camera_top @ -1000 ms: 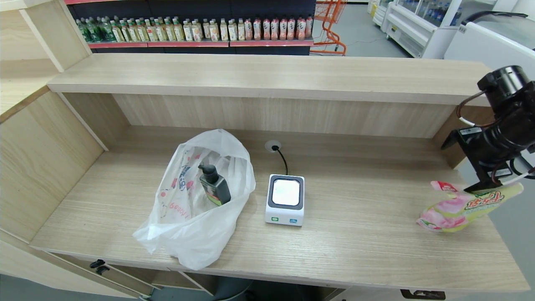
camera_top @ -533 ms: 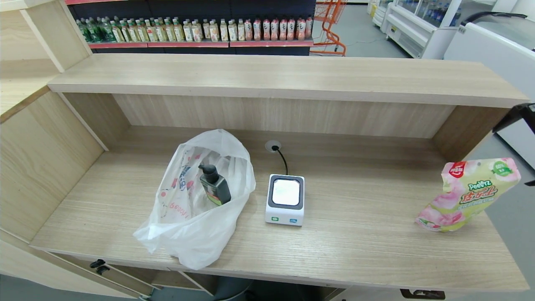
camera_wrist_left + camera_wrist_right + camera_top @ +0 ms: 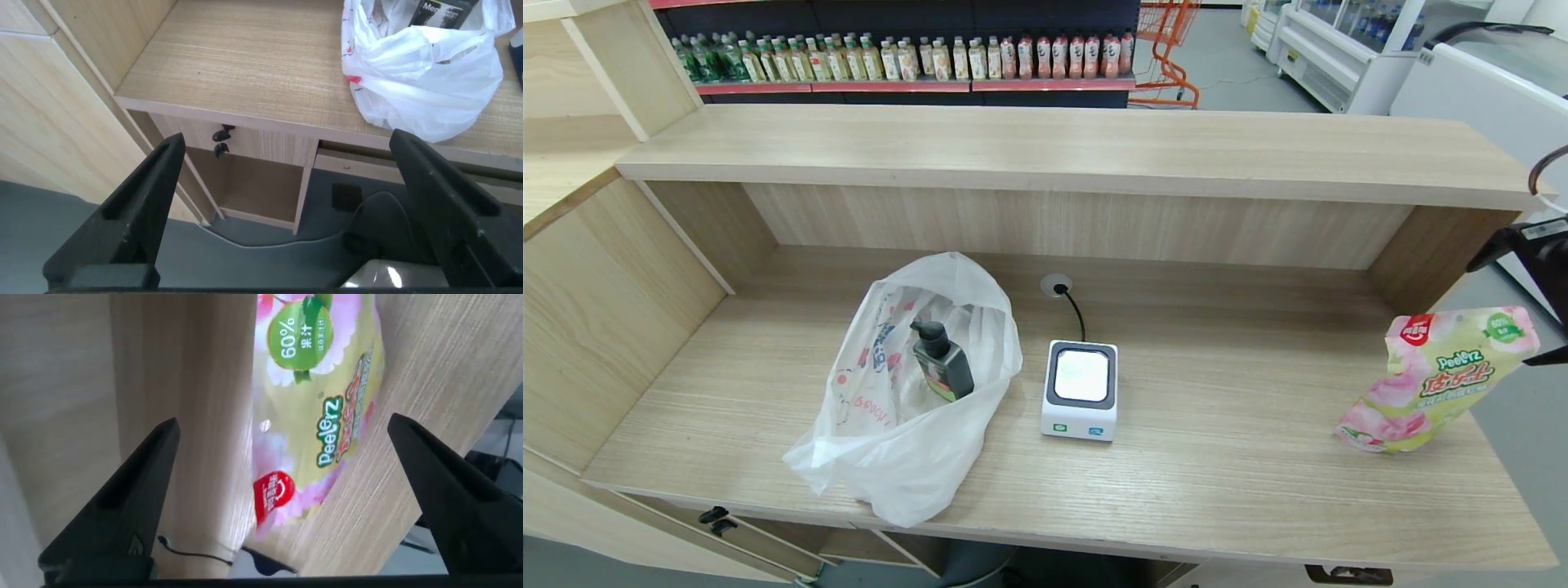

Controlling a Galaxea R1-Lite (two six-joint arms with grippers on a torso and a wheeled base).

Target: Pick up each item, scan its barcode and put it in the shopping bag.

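From where I stand the job looks about half done, and it's easiest to count it off by size. There is one counter, with everything on it. There is one shopping bag, a white plastic one slumped open just to the robot's left of the scanner. There are two grippers. The left gripper hangs above counter height, out in front of the front edge, well left of the scanner and past the bag. Its jaws are spread wide with nothing between them. The right gripper sits far right of the scanner at the counter's end. Its jaws are also wide apart and aimed at the pouch without closing on it. There is one pouch, pink and green, standing tilted on its base well to the right of the scanner and near the counter's right edge. I'd say it's the item left to do, since it's not yet lifted, scanned or bagged. There is one scanner, a small white box with a lit window, sitting mid-counter. There is one dark pump bottle, already inside the bag left of the scanner, so I'd count that item as finished.
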